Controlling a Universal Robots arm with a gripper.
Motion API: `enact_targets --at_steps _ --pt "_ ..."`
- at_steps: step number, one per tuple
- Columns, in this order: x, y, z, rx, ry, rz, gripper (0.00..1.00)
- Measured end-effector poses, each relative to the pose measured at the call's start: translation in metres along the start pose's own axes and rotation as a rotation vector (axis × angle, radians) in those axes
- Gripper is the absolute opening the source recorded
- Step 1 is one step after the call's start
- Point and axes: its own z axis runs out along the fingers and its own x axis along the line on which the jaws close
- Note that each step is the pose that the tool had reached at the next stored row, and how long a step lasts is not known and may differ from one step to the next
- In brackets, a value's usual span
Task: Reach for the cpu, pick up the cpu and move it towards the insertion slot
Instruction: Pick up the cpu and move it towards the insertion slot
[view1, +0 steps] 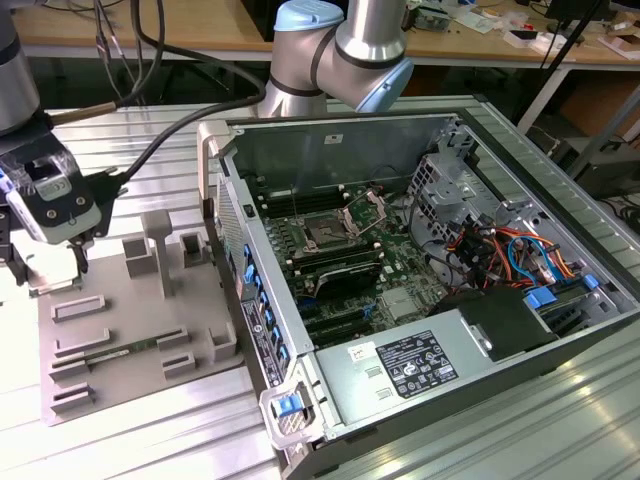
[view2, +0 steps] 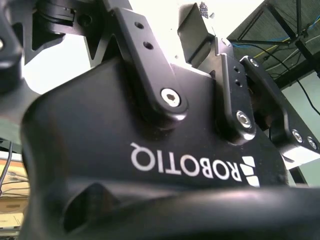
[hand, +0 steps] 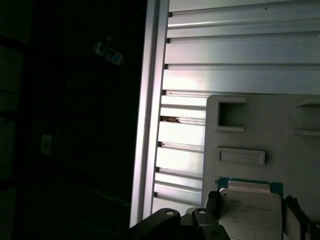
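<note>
gripper (view1: 48, 262) is up over the far corner of the grey parts tray (view1: 130, 300), on the exterior view's left, well apart from the open computer case (view1: 430, 150)

cpu (hand: 250, 206) shows in the first wrist view: pale silver lid, thin green edge, lying flat and square right in the gripper's mouth, over the tray. it's clamped, not just straddled, and held well clear of the tray. second wrist view looks along the gripper's black body, no help on the grip

insertion slot (view1: 325, 235) is the dark square on the board inside the case, with its silver bracket (view1: 365, 208) swung up beside it. my read: it stands open so the chip can go straight down into it. case lies on its side with the panel off, so the board faces up, which would suit a top-down approach

tray has raised pockets, presumably to keep each part at a known spot and angle for pickup. memory stick (view1: 120, 352) lies in a long pocket near the tray's front edge, clear of the gripper

status as I judge it: reach done, pickup done, chip nowhere near the slot yet, since tray and case sit side by side on the ribbed metal table (view1: 150, 435) and the gripper is at the tray's outer end
</note>
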Motion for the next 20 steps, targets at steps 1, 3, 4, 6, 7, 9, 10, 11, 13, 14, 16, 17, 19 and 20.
enact_targets --at_steps 1,3,4,6,7,9,10,11,13,14,16,17,19,20 --pt "0.0000 0.0000 -0.0007 0.0001 0.0000 0.000 0.55" --pt "0.0000 0.0000 -0.0024 0.0000 0.0000 0.000 0.55" --pt "0.0001 0.0000 -0.0032 0.0000 -0.0001 0.000 0.55" --pt "0.0001 0.0000 -0.0049 0.0001 0.0000 0.000 0.55" --pt "0.0001 0.0000 -0.0056 0.0000 0.0000 0.000 0.55" --pt "0.0001 0.0000 -0.0076 0.0000 0.0000 0.000 0.55" --pt "0.0001 0.0000 -0.0086 0.0000 0.0000 0.000 0.55" --pt "0.0001 0.0000 -0.0092 0.0000 -0.0001 0.000 0.55" --pt "0.0002 0.0000 -0.0114 0.0000 -0.0002 0.000 0.55" --pt "0.0002 0.0000 -0.0123 0.0001 0.0001 0.000 0.55" --pt "0.0002 0.0000 -0.0134 0.0000 -0.0001 0.000 0.55" --pt "0.0002 -0.0001 -0.0139 0.0000 0.0000 0.000 0.55" --pt "0.0002 0.0000 -0.0155 0.0000 0.0000 0.000 0.55" --pt "0.0002 -0.0001 -0.0163 0.0000 0.0000 0.000 0.55"
